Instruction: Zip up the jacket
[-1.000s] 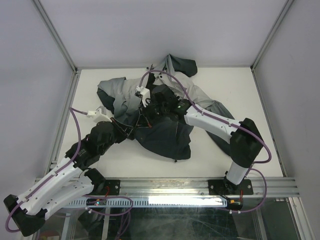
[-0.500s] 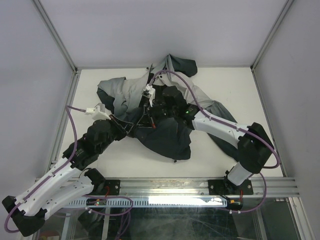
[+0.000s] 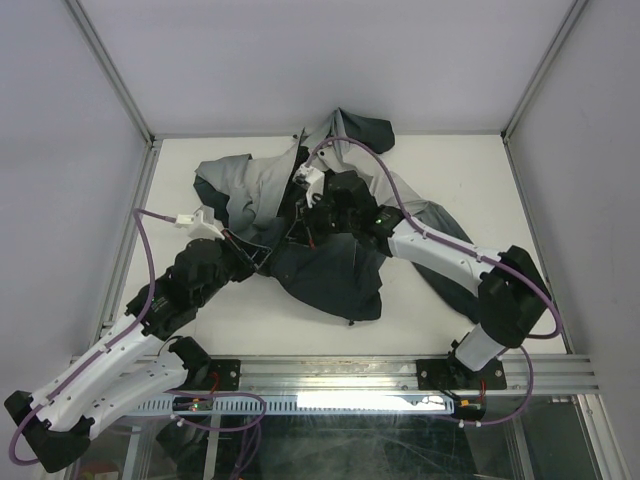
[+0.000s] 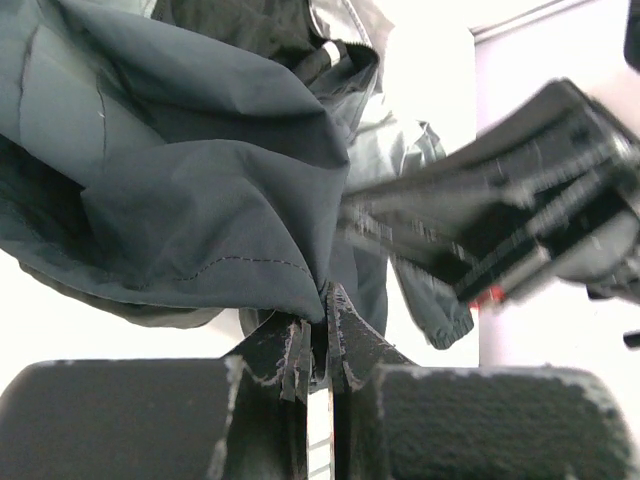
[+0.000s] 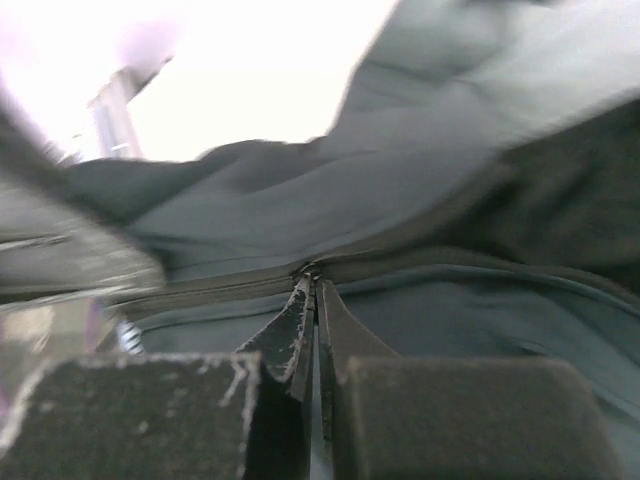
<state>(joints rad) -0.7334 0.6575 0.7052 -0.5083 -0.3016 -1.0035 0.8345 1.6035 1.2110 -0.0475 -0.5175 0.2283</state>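
Observation:
The jacket lies crumpled mid-table, light grey at the back left and dark teal-black toward the front. My left gripper is shut on the jacket's dark bottom edge; in the left wrist view its jaws pinch the fabric fold. My right gripper sits over the jacket's middle. In the right wrist view it is shut on the zipper pull, with the zipper line running left from the tips. The zipper is drawn taut between both grippers.
The white table is boxed by aluminium posts and white walls. A metal rail runs along the front edge. A sleeve trails right under my right arm. The hood lies at the back edge.
My right gripper has moved toward the back of the table along the zipper line, just a few centimetres. My left gripper has kept its hold near the hem.

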